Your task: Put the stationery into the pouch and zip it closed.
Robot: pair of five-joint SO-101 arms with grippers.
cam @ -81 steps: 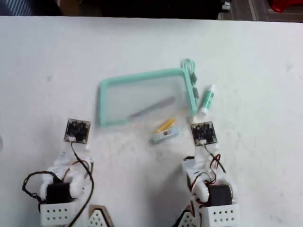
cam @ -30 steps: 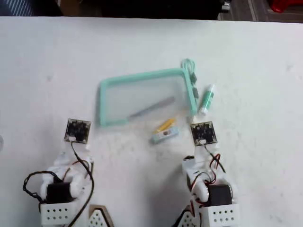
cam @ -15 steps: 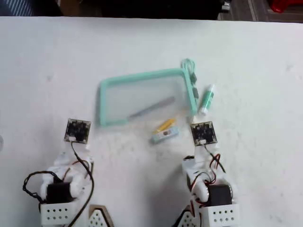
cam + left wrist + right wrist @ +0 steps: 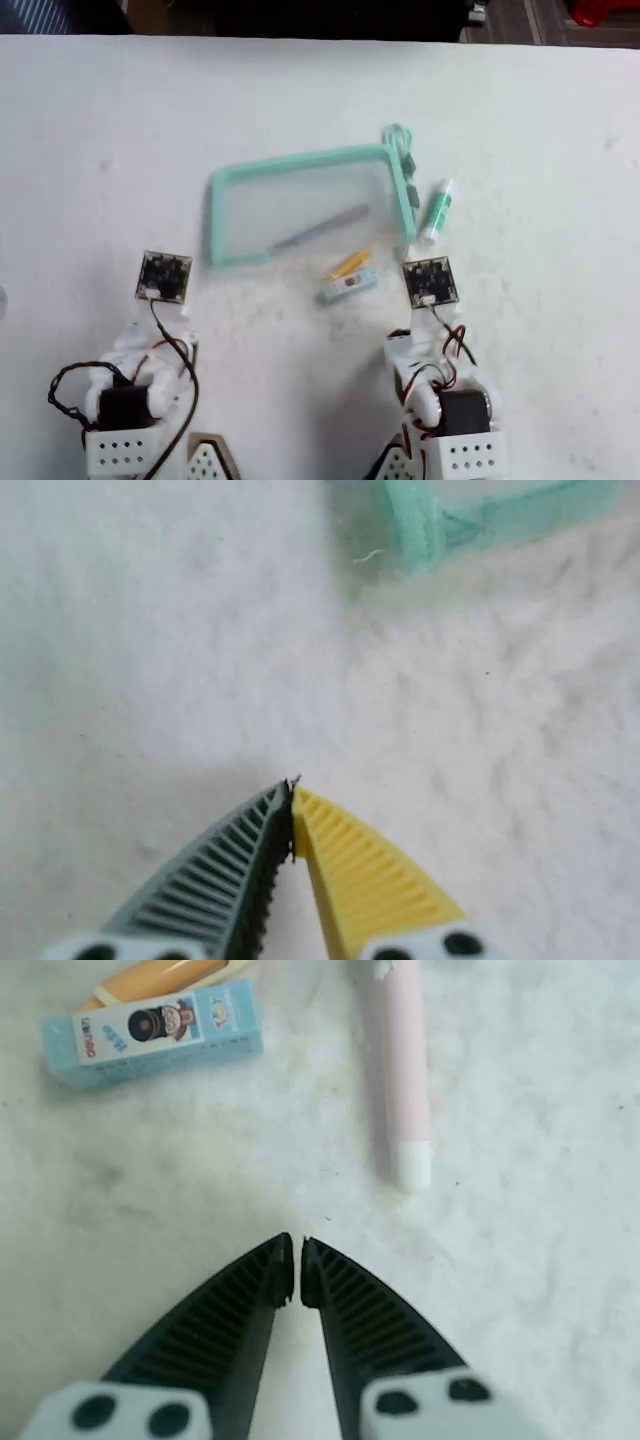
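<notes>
The teal-edged translucent pouch (image 4: 300, 205) lies flat mid-table, and a grey pen (image 4: 322, 230) shows through its clear face. Just in front of it lie a yellow highlighter (image 4: 348, 264) and a blue eraser box (image 4: 348, 287). A green-and-white tube (image 4: 437, 210) rests by the pouch's right end. My left gripper (image 4: 291, 792) is shut and empty, low over bare table, short of the pouch corner (image 4: 420, 530). My right gripper (image 4: 297, 1252) is shut and empty, close to the eraser box (image 4: 150, 1032) and a pink pen (image 4: 405, 1060).
Both arms sit folded at the table's near edge, the left arm (image 4: 130, 390) and the right arm (image 4: 440, 390). The white table (image 4: 120, 130) stretches wide around the pouch. A teal cord loop (image 4: 397, 135) sticks out from the pouch's far right corner.
</notes>
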